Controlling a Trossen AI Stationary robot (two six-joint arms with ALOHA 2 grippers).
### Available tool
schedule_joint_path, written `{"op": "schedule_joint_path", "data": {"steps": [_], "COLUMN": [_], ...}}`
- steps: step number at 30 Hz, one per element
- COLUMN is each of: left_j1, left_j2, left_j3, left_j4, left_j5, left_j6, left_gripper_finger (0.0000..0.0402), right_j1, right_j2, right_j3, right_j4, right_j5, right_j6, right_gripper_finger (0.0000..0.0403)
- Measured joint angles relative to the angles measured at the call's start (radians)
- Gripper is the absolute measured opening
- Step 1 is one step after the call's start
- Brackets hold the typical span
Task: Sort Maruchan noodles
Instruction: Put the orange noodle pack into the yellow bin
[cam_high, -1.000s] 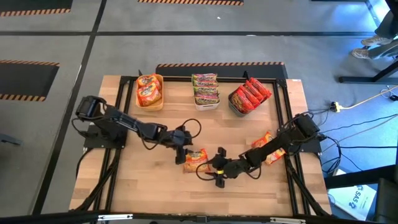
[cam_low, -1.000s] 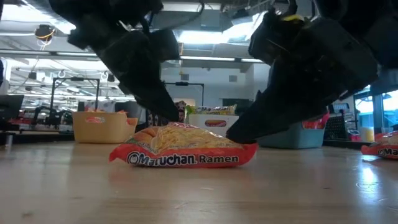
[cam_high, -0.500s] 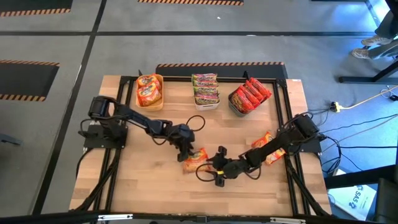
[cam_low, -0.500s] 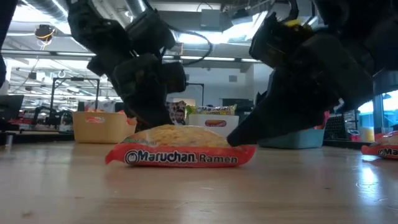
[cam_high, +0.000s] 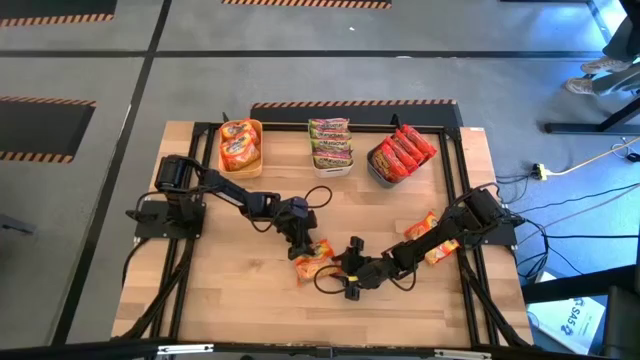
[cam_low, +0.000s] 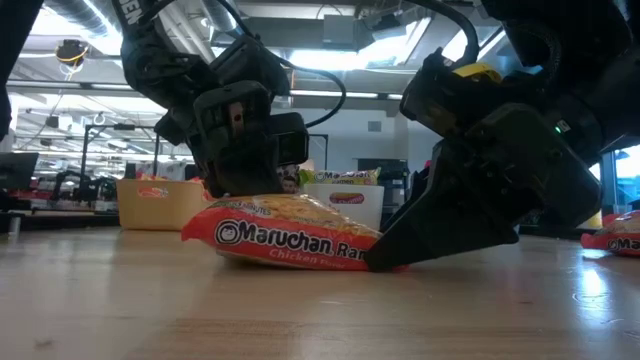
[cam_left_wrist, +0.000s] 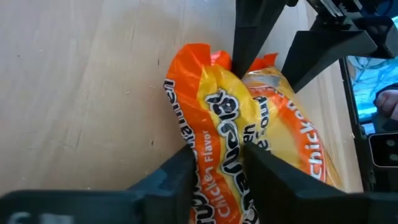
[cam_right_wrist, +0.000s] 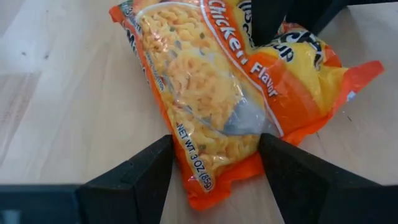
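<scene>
A noodle packet (cam_high: 311, 258) lies mid-table between the left hand (cam_high: 303, 243) and right hand (cam_high: 343, 270), three bins (cam_high: 330, 168) behind.

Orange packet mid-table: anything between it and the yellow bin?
Nothing lies on the wood between the orange packet and the yellow bin. The left arm's own links span that stretch. The left gripper pinches a fold of it, and the right gripper straddles its other end.
</scene>
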Motion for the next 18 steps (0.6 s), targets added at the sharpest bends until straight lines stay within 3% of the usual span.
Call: {"op": "schedule_joint_path", "data": {"steps": [8, 13, 18], "left_j1": [-0.003, -0.015, -0.017], "left_j2": [0.004, -0.011, -0.109], "left_j3": [0.015, 0.040, 0.040], "left_j4": [-0.008, -0.029, -0.162], "left_j5": [0.004, -0.005, -0.103], "left_j6": [0.029, 0.077, 0.176], "left_gripper_finger": [0.0012, 0.0007, 0.0005], "right_j1": [0.002, 0.019, 0.030], "right_j2": [0.000, -0.035, -0.146], "right_j3": [0.000, -0.001, 0.000], "right_j4": [-0.015, -0.037, -0.206], "right_j5": [0.008, 0.010, 0.065], "right_j6": [0.002, -0.026, -0.077], "right_gripper_finger": [0.0238, 0.0238, 0.0238]}}
